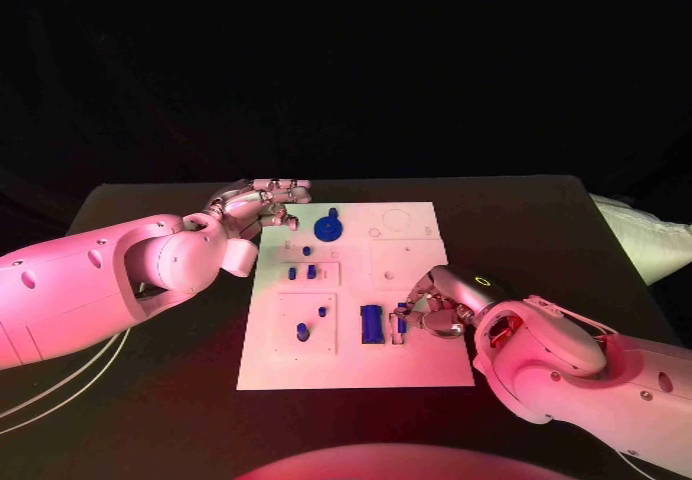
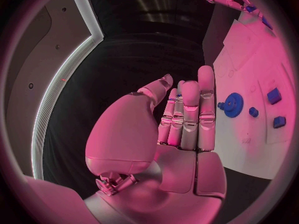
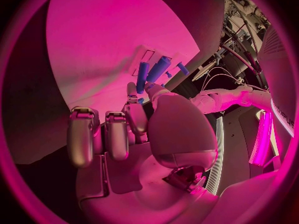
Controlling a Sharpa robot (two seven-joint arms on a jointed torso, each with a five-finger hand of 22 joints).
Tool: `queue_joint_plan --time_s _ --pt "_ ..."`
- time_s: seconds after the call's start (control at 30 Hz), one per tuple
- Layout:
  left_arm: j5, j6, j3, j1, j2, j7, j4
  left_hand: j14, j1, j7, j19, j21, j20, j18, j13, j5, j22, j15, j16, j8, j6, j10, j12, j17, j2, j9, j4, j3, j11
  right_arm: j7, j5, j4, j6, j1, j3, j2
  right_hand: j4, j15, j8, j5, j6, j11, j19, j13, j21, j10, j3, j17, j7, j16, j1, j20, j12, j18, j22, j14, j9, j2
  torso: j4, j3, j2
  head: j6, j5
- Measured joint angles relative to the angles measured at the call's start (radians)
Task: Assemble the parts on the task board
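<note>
The white task board (image 1: 411, 365) lies in the middle of the black table. A blue gear (image 1: 330, 228) sits near its far edge, and it shows again as the gear (image 2: 233, 104) in the left wrist view. Beside the board's far left corner, my left hand (image 1: 267, 205) hovers with straight fingers (image 2: 190, 114) and holds nothing. My right hand (image 1: 433, 308) is low over the board's right side, beside a long blue part (image 1: 372, 323). Its thumb and a fingertip pinch a small blue part (image 3: 142, 100). Just beside them lies one thick blue cylinder (image 3: 159, 68).
Two small blue parts (image 1: 302, 271) stand in a plate at the board's left middle, and two more (image 1: 303, 330) lie nearer me. Bare black table (image 1: 534, 230) lies right of the board, with a pale object (image 1: 649, 245) at its right edge.
</note>
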Motion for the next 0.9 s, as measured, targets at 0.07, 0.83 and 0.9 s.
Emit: queue_joint_plan --time_s 0.07,0.83,0.9 --pt "-0.001 0.0 0.0 0.0 0.0 -0.001 0.0 0.0 0.0 0.0 0.0 0.0 0.0 0.0 0.0 0.0 0.0 0.0 0.0 0.0 0.0 0.0 0.0 0.0 0.0 0.0 0.0 0.0 0.0 -0.001 0.008 -0.005 0.007 -0.001 -0.001 0.006 -0.004 -0.001 0.0 0.002 0.001 0.0 0.0 0.0 0.0 0.0 -0.004 0.0 -0.001 0.0 0.0 0.0 0.0 0.0 0.0 -0.001 0.002 0.0 0.0 0.0 0.0 -0.001 0.001" --pt "-0.008 0.006 0.0 0.0 -0.001 -0.007 0.001 0.0 0.0 0.0 0.0 0.0 0.0 0.0 0.0 0.0 0.0 0.0 0.0 0.0 0.0 0.0 0.0 0.0 0.0 0.0 0.0 0.0 0.0 -0.004 0.049 -0.015 0.051 -0.002 0.001 0.028 -0.007 -0.001 0.004 0.008 0.005 0.0 0.0 0.0 0.0 0.0 -0.007 0.0 -0.005 0.0 0.006 0.0 0.0 0.0 0.0 -0.001 0.007 0.005 -0.0012 0.0013 0.0 -0.007 0.002" --pt "-0.009 0.006 0.0 0.0 -0.001 -0.007 0.001 0.0 0.0 0.0 0.0 0.0 0.0 0.0 0.0 0.0 0.0 0.0 0.0 0.0 0.0 0.0 0.0 0.0 0.0 0.0 0.0 0.0 0.0 -0.004 0.049 -0.014 0.051 -0.002 0.001 0.027 -0.011 -0.001 0.004 0.008 0.005 0.0 0.0 0.0 0.0 0.0 -0.011 0.0 -0.005 0.0 0.011 0.0 0.0 0.0 0.0 -0.001 0.007 0.0 -0.0012 0.0013 0.0 -0.007 0.002"
